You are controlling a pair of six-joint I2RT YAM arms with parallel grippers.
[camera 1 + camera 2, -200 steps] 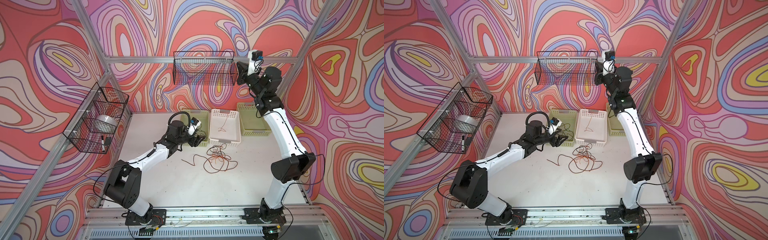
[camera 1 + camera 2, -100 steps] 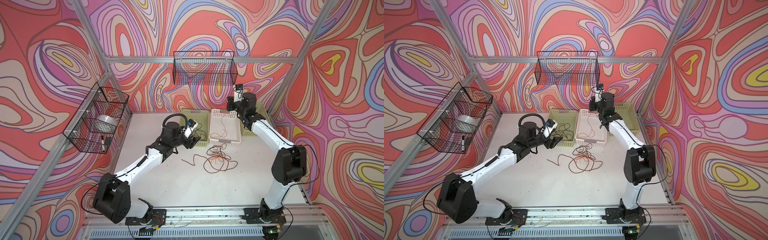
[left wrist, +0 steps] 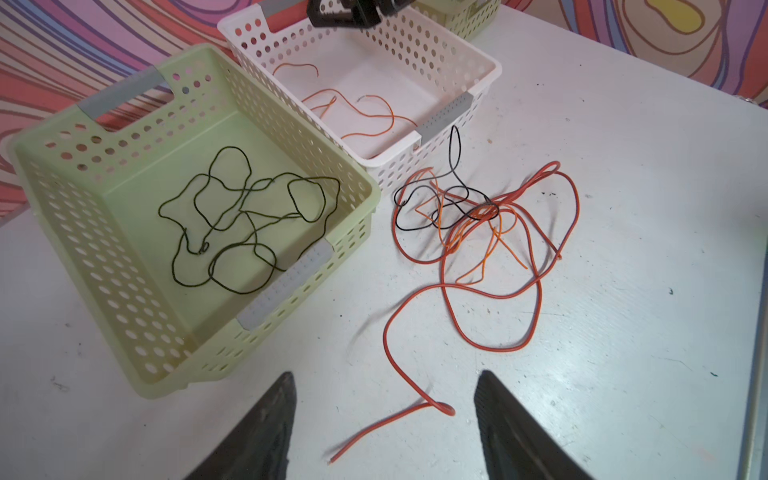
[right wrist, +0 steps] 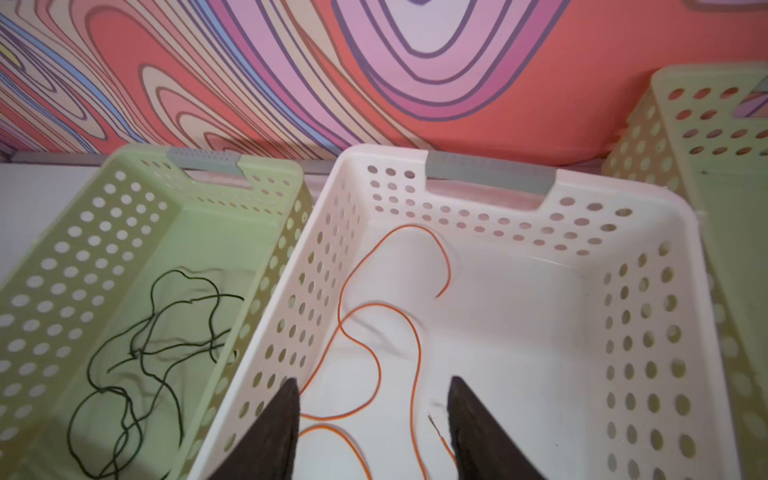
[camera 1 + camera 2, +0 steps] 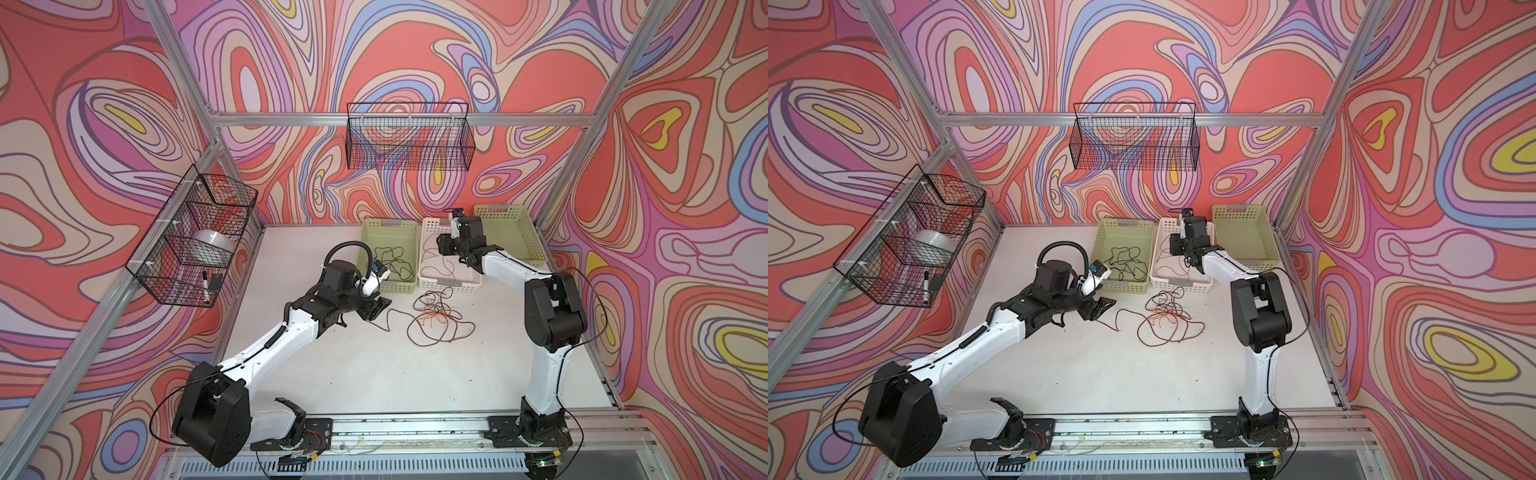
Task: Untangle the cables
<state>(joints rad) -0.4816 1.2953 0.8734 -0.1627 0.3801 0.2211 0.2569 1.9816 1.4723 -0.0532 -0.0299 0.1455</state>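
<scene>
Directly behind the tangled cables (image 3: 482, 210) sits the white basket (image 3: 395, 170).

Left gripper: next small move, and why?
Probably lower the left gripper and shut it on the red cable. Its jaws are open low over the table, and that cable's free end lies between them, running on to the tangle. The right gripper is open over the white basket, holding nothing, so it seems clear of this move.
</scene>
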